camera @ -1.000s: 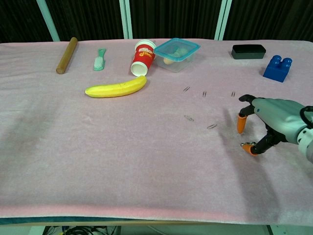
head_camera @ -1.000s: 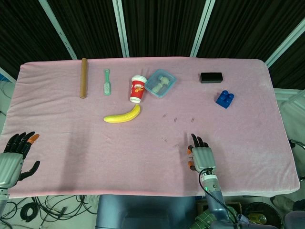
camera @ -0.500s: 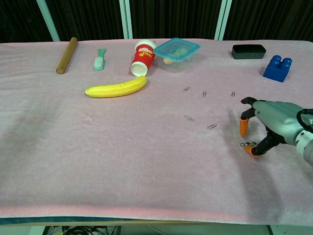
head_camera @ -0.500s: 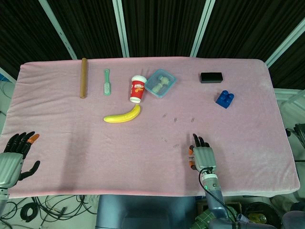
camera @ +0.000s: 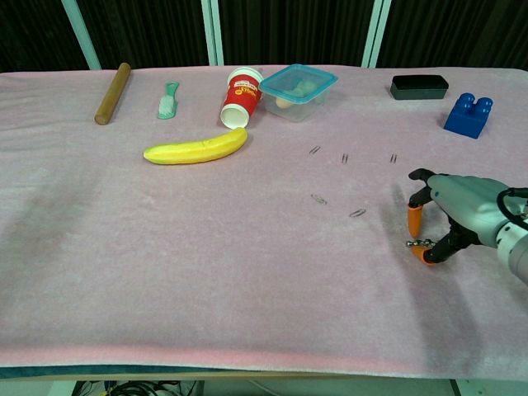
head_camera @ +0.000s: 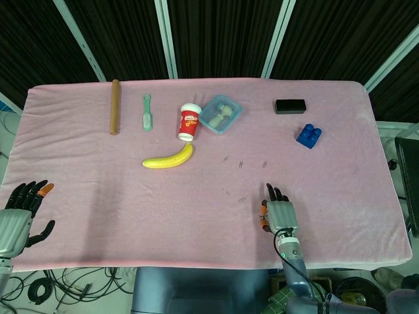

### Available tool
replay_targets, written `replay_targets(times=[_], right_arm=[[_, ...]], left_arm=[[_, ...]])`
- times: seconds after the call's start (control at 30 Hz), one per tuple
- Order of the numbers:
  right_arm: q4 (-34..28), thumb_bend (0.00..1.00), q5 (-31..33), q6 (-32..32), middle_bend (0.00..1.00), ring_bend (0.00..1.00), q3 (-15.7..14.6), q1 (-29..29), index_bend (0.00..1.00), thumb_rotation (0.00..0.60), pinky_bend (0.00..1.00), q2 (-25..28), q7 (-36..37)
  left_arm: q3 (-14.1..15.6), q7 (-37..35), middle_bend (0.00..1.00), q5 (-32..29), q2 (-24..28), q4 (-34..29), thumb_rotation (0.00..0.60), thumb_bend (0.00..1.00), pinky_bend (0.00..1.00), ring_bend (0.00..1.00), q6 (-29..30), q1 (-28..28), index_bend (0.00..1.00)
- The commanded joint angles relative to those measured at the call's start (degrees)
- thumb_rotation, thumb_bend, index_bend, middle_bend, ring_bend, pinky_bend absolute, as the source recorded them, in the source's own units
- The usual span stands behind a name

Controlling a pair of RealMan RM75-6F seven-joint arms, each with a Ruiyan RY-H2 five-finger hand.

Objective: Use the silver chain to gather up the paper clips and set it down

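My right hand (camera: 459, 218) hovers low over the pink cloth near the front right, fingers curled down. A short silver chain (camera: 415, 242) sticks out at its lower orange fingertip (camera: 426, 254), not yet pinched but touching the cloth. In the head view the chain shows between the right hand's orange fingertips. Several paper clips lie scattered left of and beyond the hand, the nearest paper clip (camera: 357, 213) a short way from the fingers, and others (camera: 318, 199) (camera: 344, 157) farther off. My left hand (head_camera: 19, 219) hangs off the table's front left corner with fingers spread, holding nothing.
A banana (camera: 196, 149), a tipped red cup (camera: 238, 96), a lidded blue tub (camera: 299, 91), a green brush (camera: 169, 100) and a wooden rod (camera: 111, 82) lie at the back left. A black box (camera: 419, 86) and a blue block (camera: 467, 114) sit at the back right.
My right hand has come down slightly, with the chain still at its lower fingertip. The paper clips and the left hand have not moved.
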Motion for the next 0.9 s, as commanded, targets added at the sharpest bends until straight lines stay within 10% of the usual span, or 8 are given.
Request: replay_targets(times=[0.03,0.9], right_arm=[[0.08,0.25,0.10,-0.11,0.00,0.06,-0.03,-0.03,0.56,0.600,0.21,-0.01,0.03],[1.43,0.28,0.79,-0.93,0.00,0.06,0.44,0.42,0.57,0.600,0.21,-1.08,-0.25]], left_arm=[[-0.01,0.02,0.05,-0.01,0.00,0.00,0.600,0.35,0.00,0.00,-0.03,-0.01,0.12],[-0.06,-0.01,0.05,-0.20,0.01,-0.09,0.600,0.35,0.00,0.00,-0.15,-0.05,0.12]])
